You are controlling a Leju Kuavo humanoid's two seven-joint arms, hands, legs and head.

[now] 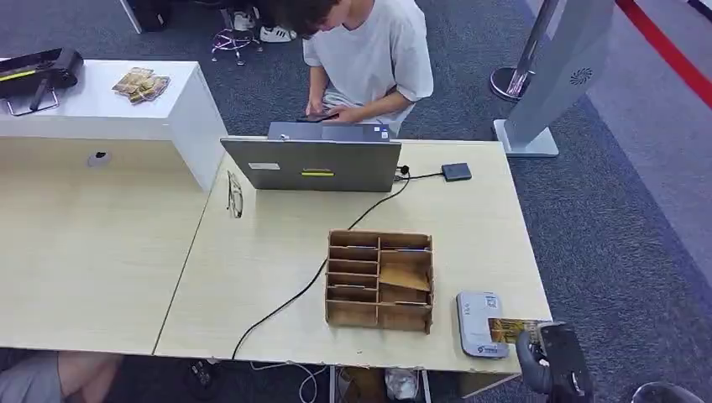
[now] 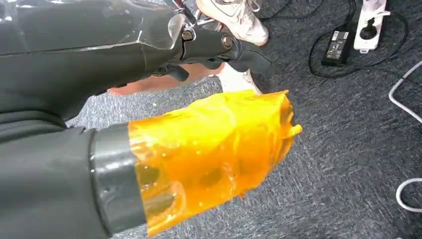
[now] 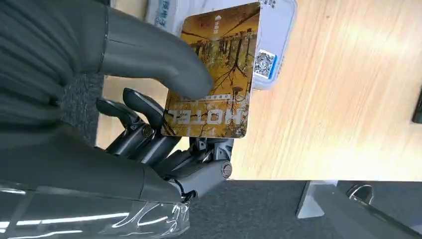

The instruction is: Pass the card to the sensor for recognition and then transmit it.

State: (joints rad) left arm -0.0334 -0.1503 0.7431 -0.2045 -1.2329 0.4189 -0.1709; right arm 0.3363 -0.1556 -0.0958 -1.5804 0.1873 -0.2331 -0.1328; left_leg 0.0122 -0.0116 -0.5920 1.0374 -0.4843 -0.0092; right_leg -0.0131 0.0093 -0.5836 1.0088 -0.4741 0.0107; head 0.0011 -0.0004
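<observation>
My right hand [image 3: 164, 114] pinches the card [image 3: 216, 74] between thumb and fingers, holding it over the sensor [image 1: 480, 324] at the surface [image 1: 277, 243] edge. My left hand [image 2: 209, 149] hangs low; its fingers are open.

At the lower right of the head view, the robot's right hand [image 1: 537, 357] pinches a card [image 3: 219, 74] between thumb and fingers. Its left hand [image 2: 209, 149] hangs low, fingers open.
</observation>
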